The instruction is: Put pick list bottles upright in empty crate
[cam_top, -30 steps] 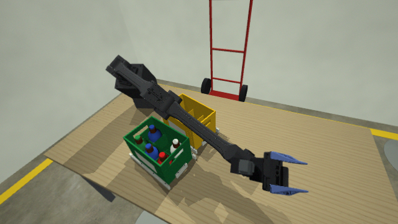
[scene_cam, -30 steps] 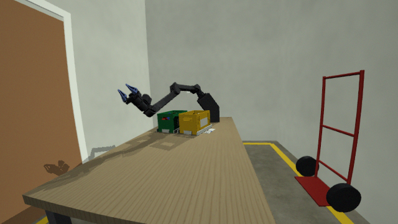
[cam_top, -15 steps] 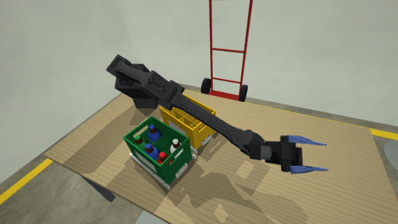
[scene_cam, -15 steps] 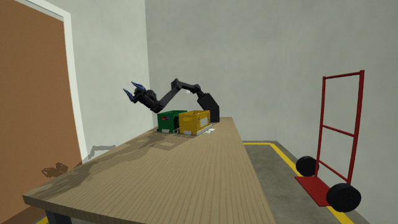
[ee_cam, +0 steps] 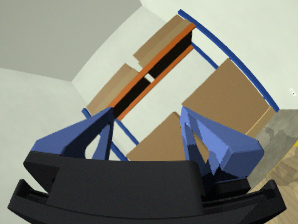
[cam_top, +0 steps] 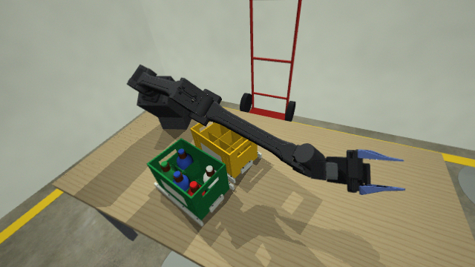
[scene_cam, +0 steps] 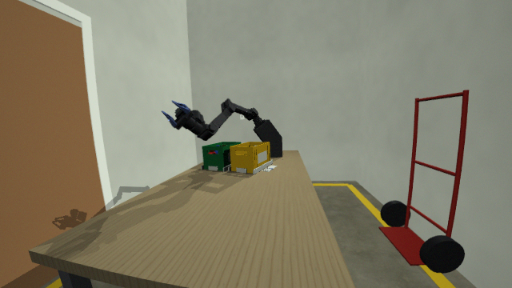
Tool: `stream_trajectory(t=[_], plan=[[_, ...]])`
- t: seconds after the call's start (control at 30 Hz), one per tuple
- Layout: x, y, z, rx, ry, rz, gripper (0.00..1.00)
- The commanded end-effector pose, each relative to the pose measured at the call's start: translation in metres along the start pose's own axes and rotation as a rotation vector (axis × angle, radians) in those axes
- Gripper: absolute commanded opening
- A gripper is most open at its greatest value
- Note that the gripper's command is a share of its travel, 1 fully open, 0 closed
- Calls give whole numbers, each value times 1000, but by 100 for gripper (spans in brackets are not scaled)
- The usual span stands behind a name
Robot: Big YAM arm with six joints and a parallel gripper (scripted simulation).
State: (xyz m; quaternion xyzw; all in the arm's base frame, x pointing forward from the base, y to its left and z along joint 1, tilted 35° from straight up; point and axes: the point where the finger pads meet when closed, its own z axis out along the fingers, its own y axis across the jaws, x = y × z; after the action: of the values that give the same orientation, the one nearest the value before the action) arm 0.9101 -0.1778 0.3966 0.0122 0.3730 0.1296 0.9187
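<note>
My gripper (cam_top: 403,175) (scene_cam: 168,107) (ee_cam: 147,112) is open and empty. It hangs in the air well above the table, out past the crates and away from both. The green crate (cam_top: 197,205) (scene_cam: 212,160) holds several upright bottles: two with blue labels (cam_top: 183,160) (cam_top: 180,180), one green (cam_top: 165,167), one red (cam_top: 194,187) and one white (cam_top: 208,173). The yellow crate (cam_top: 245,152) (scene_cam: 244,158) stands right beside it with empty compartments. A small white paper strip (scene_cam: 270,168) lies by the yellow crate; its lines are too small to read.
The wooden table (cam_top: 371,222) (scene_cam: 240,224) stretches long beyond the crates. The arm's black base (scene_cam: 272,140) stands behind the crates. A red hand truck (cam_top: 272,59) (scene_cam: 436,168) stands on the floor off the table's side. A wall runs along the other side.
</note>
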Motion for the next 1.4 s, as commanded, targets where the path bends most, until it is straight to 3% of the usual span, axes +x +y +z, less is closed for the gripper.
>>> stream_trajectory(t=[0.0,0.03,0.17,0.2,0.23,0.27,0.3,0.33,0.37,0.57,0.63,0.67,0.7,0.73,0.8,0.83,0.87,0.93,0.97,1.0,1.27,1.33,1.37], plan=[[30,17,3,-15,8,6,61],[16,-21,-6,12,4,-25,61],[16,-23,-7,11,5,-13,61],[21,-21,-6,23,31,14,61],[45,-23,-19,54,100,42,61],[21,9,8,30,89,65,61],[32,29,12,24,111,91,61],[36,32,12,24,111,91,61],[57,31,3,23,109,91,61],[72,43,4,22,109,69,61],[92,46,-5,51,189,126,61],[68,57,12,52,196,137,61],[72,59,11,60,215,147,61],[92,58,3,59,213,147,61],[97,57,1,64,211,131,61],[110,51,-10,89,261,154,61],[86,60,7,90,271,162,61],[97,76,7,97,322,191,61],[102,85,7,93,323,195,61],[122,84,-1,92,320,194,61],[145,104,-6,89,320,173,61],[152,111,-8,107,381,217,61],[179,110,-33,135,463,235,61]])
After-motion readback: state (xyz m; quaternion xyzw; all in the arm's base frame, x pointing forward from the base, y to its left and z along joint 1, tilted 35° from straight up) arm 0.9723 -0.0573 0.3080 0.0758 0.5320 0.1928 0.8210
